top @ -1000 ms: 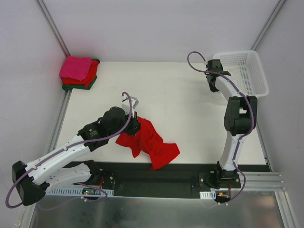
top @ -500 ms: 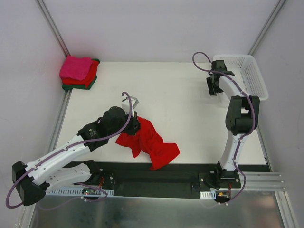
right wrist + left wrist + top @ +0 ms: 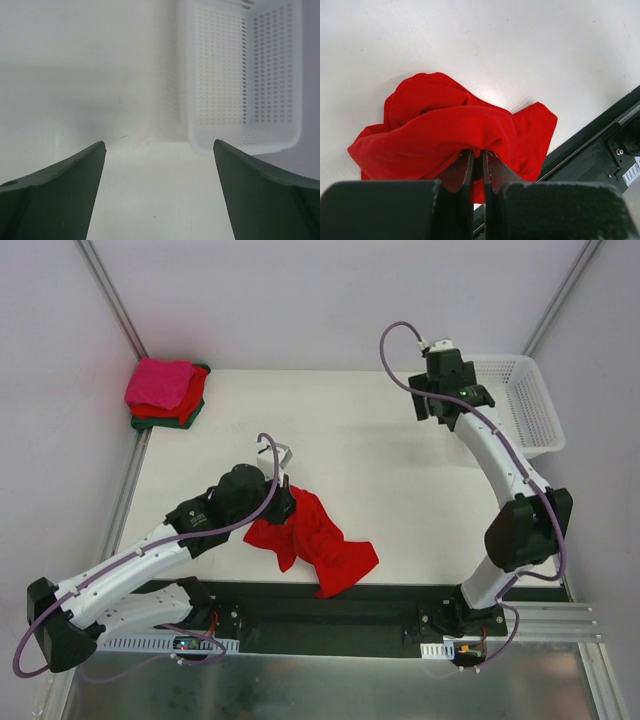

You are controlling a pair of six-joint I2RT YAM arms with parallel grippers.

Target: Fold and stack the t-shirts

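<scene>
A crumpled bright red t-shirt point(image 3: 318, 541) lies near the table's front edge, also filling the left wrist view point(image 3: 445, 130). My left gripper point(image 3: 287, 502) point(image 3: 478, 160) is shut on a fold of its cloth at the shirt's left end. A stack of folded t-shirts point(image 3: 166, 392), hot pink on top over red and dark green, sits at the back left corner. My right gripper point(image 3: 440, 410) point(image 3: 159, 150) hangs open over bare table at the back right, holding nothing, just left of the white basket.
The white lattice basket point(image 3: 530, 400) point(image 3: 250, 85) stands at the back right corner and shows nothing inside. A black rail point(image 3: 340, 605) point(image 3: 600, 150) runs along the table's front edge, close to the red shirt. Grey walls enclose the table.
The right gripper has opened wide and its arm has swung left and lifted up, away from the basket. The left arm and the red shirt have not moved.
</scene>
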